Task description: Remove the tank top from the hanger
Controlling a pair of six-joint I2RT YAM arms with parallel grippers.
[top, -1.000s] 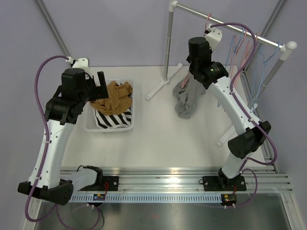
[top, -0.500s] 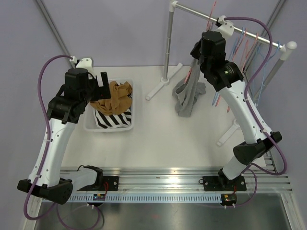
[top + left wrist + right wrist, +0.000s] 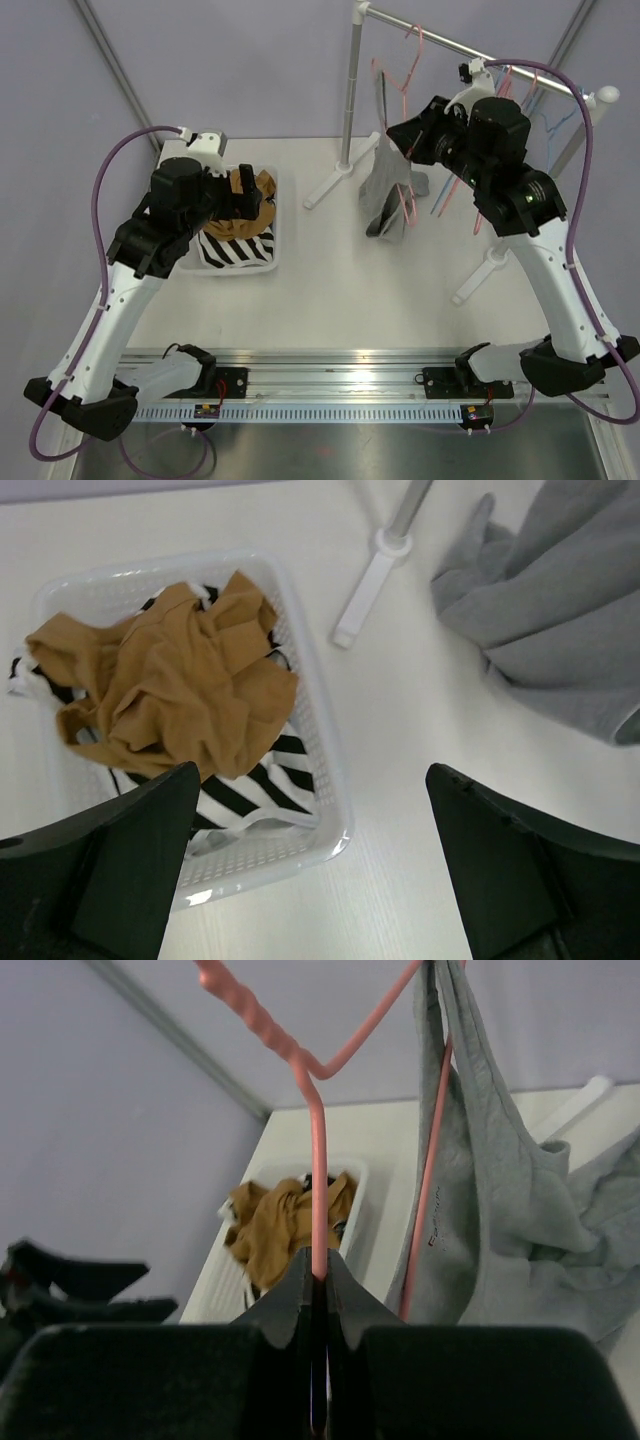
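Grey tank top [image 3: 385, 188] vert. on pink hanger [image 3: 318, 1180]

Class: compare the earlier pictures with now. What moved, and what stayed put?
The right tool, shut on the hanger, swung left, drawing the tank top upward. The left tool, open, moved right over the basket. Basket and rail stayed put.

The grey tank top [image 3: 383, 185] hung from the pink wire hanger [image 3: 392, 75], a strap looped over one arm of the wire, its body draping down and its lower end bunched in soft folds on the white worktop [image 3: 330, 290]. The hanger stood tilted in the air, its wire pinched in the closed right claw [image 3: 318, 1275]
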